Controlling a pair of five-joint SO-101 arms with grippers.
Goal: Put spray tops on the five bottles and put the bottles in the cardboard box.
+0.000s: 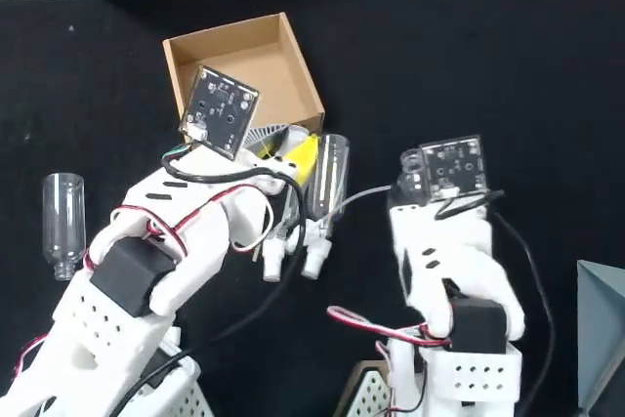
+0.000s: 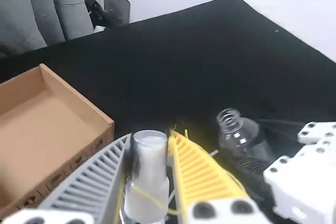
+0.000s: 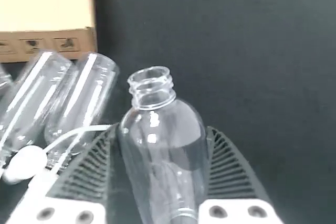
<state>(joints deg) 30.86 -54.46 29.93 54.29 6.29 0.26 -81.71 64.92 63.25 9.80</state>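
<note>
1. The left gripper [image 2: 149,141] is clamped on a white plastic spray top [image 2: 148,174], just beside a corner of the open brown cardboard box [image 1: 244,56].
2. The right gripper [image 3: 161,130] grips a clear uncapped plastic bottle [image 3: 160,145], near the spray top but apart from it.
3. Two capped clear bottles [image 3: 86,95] lie side by side between the arms, near the box's wall.
4. A lone uncapped clear bottle [image 1: 62,217] lies well apart on the left.
5. Black tabletop [image 1: 488,65] stretches wide to the right of the box.

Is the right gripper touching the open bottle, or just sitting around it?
Touching. In the right wrist view, the right gripper's dark fingers press against both sides of the clear uncapped bottle, with no gap showing.
</note>
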